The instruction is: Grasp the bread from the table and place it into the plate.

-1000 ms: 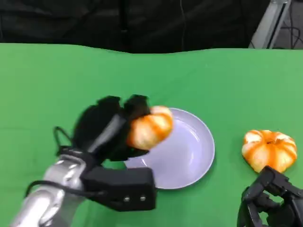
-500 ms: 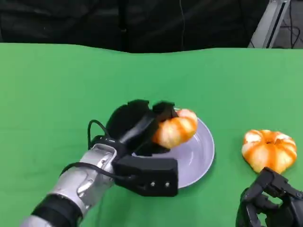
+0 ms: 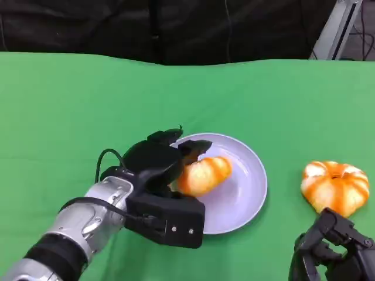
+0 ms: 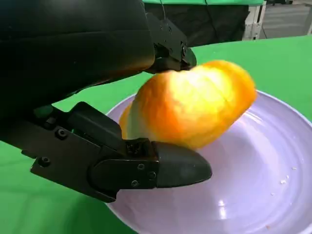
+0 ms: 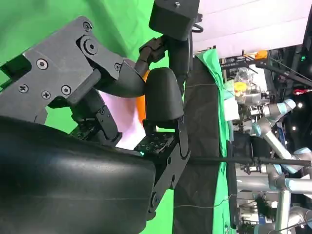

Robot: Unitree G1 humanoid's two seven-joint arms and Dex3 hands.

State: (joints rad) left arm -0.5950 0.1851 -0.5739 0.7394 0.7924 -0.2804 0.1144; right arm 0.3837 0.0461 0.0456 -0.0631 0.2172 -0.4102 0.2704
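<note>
Between the open fingers of my left hand, the golden-orange oblong bread roll sits low over the pale lavender round plate, fingers spread above and below it in the left wrist view. From the head camera I cannot tell whether the roll's underside is touching the plate's surface or is just clear of it. The roll lies over the plate's left half, on the hand's far-right side, its long axis running from the fingers toward the plate's centre and its free end tilted slightly up. By my reading, the placing step is nearly complete: the fingers have parted and what remains is to let the roll settle, and since the plate is directly beneath, the move calls for little or no sideways travel. The plate stands near the middle of the green-covered table. A second item, an orange-and-white pumpkin-shaped bun, rests on the cloth towards the right edge, well apart from the plate. My right hand hangs just in front of it near the front right corner, touching nothing I can see; its fingers are nearly closed.
</note>
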